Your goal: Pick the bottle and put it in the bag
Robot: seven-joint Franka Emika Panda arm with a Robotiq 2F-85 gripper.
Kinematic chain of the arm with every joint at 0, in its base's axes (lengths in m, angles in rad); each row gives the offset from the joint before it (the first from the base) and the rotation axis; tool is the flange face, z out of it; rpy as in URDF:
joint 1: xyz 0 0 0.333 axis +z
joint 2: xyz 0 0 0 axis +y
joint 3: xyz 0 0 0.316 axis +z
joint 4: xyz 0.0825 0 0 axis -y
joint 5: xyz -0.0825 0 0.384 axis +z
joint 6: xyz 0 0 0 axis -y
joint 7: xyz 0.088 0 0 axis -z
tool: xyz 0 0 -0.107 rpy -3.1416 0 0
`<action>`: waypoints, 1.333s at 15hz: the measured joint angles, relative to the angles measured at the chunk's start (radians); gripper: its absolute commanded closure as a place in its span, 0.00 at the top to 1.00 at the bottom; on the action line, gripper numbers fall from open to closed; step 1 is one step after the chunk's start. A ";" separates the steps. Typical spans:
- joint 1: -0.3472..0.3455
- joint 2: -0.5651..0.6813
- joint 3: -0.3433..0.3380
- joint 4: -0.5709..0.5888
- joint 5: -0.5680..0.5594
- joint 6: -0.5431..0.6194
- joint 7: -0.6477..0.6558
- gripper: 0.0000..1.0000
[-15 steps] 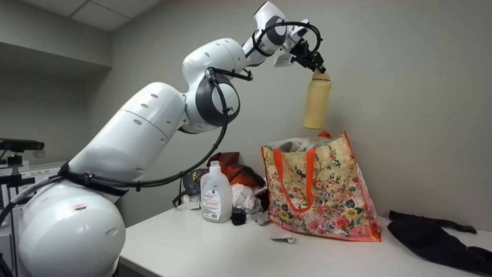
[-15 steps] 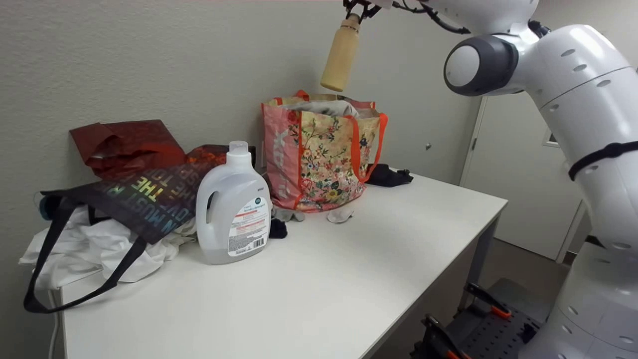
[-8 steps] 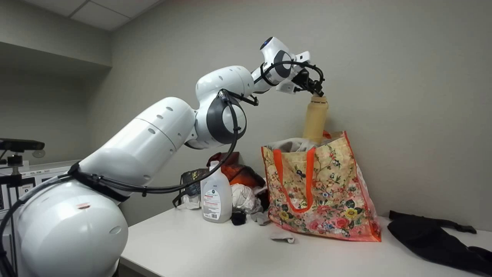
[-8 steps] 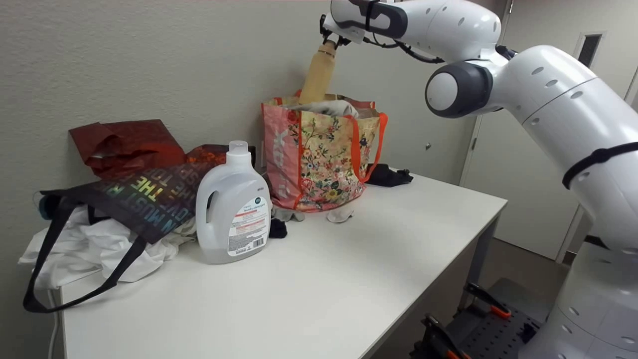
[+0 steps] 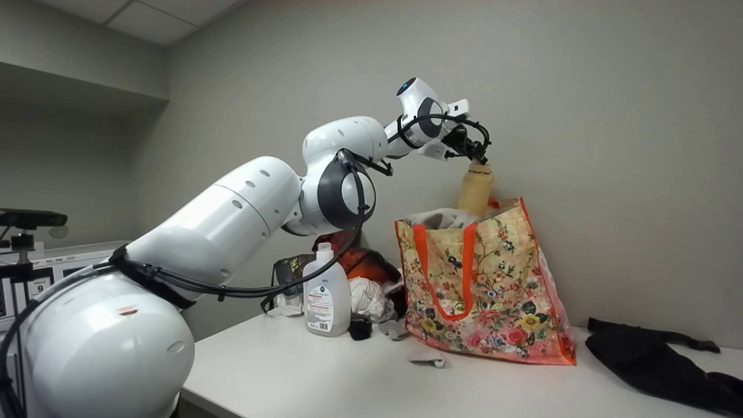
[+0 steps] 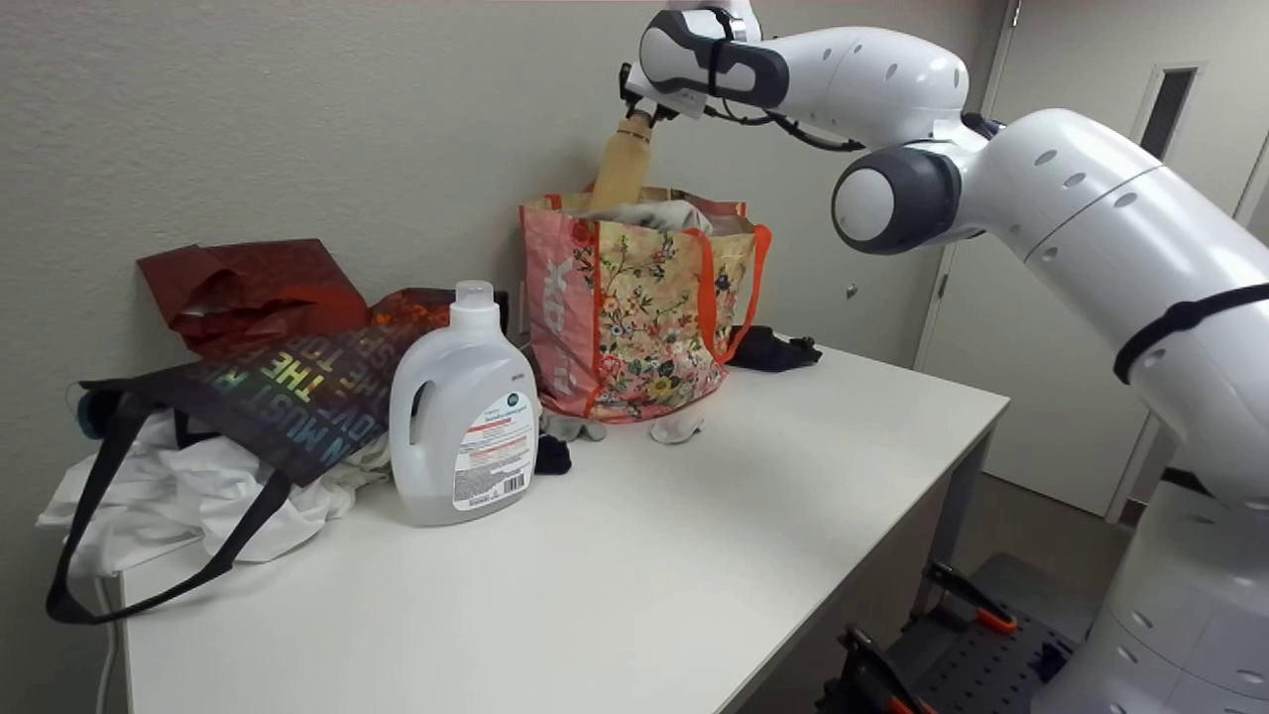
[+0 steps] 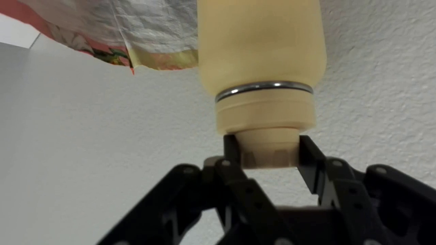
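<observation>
Bottle: pale tan, tilted, its lower end out of sight in the mouth of the bag, shoulder and cap above the rim. Gripper: fingers pressed to both sides of the cap's narrow end; we count the bottle as held. Bag: floral, red handles, upright on the table. Grey cloth: in the bag's opening, next to the bottle; we cannot tell if they touch. Jug: white, labelled, upright near the bag. Dark cloth: on the table; in both exterior views we find the bag between it and the jug.
</observation>
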 measured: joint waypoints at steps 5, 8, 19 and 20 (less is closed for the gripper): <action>-0.029 0.021 0.003 -0.002 0.008 -0.018 -0.002 0.74; -0.050 0.021 0.005 0.000 0.009 -0.055 -0.024 0.95; -0.047 -0.020 0.006 0.006 0.008 -0.147 -0.090 1.00; -0.042 -0.029 0.006 0.007 0.008 -0.169 -0.105 1.00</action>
